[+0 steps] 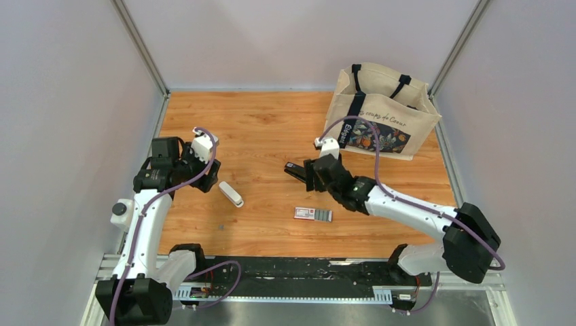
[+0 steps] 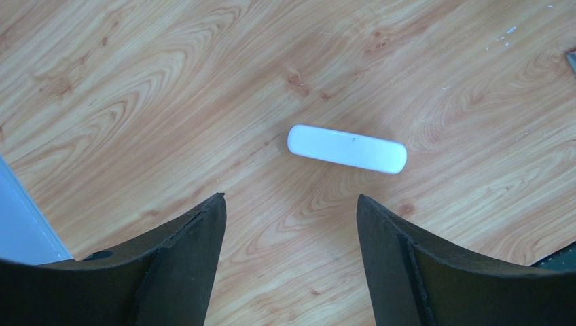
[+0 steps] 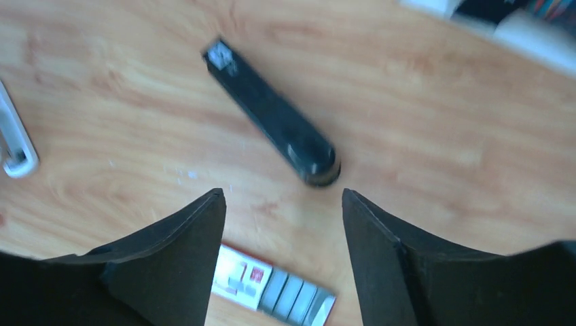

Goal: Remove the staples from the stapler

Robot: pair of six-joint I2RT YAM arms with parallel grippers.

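The white oblong stapler [image 1: 231,193] lies on the wooden table [image 1: 272,129] just ahead of my left gripper [image 1: 206,178]. From the left wrist, the stapler [image 2: 346,149] sits beyond the fingertips, and the left gripper [image 2: 291,197] is open and empty. A narrow black stapler lies flat in front of my right gripper [image 3: 282,193], which is open and touches nothing. That right gripper [image 1: 296,170] hovers mid-table. The white stapler [image 3: 13,146] shows at the right wrist view's left edge. Loose staples are too small to make out.
A small red-and-white box with a grey end [image 1: 313,214] lies near my right gripper; the same box [image 3: 272,288] appears under the right fingers. A cloth tote bag [image 1: 382,112] stands at the back right. Grey walls enclose the table.
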